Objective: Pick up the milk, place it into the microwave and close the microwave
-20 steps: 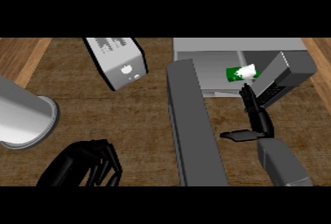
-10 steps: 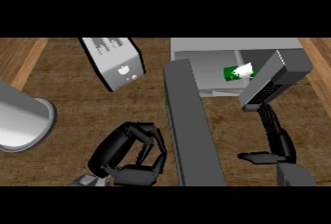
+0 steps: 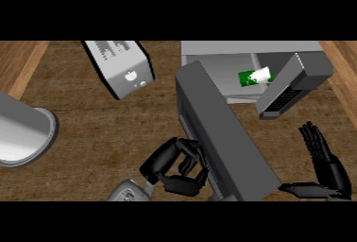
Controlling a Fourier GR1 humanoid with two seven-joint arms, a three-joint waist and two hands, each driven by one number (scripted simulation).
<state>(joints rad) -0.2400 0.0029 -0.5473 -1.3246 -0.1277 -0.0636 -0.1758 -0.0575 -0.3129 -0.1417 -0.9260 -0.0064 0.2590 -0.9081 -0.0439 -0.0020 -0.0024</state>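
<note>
One head view looks steeply down at the counter [image 3: 90, 137].

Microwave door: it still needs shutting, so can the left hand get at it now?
Probably yes: the left hand sits right against the open microwave door's outer face, with nothing between them.

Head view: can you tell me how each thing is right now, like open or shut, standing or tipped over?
Grey microwave: open, milk inside.
Grey microwave door: swung out wide.
Green-and-white milk carton: inside the microwave, lying tilted.
Black left hand: fingers curled against the door's outer face.
Black right hand: open, fingers straight, holding nothing.
Silver toaster: upright.
Grey metal pot: upright.
</note>
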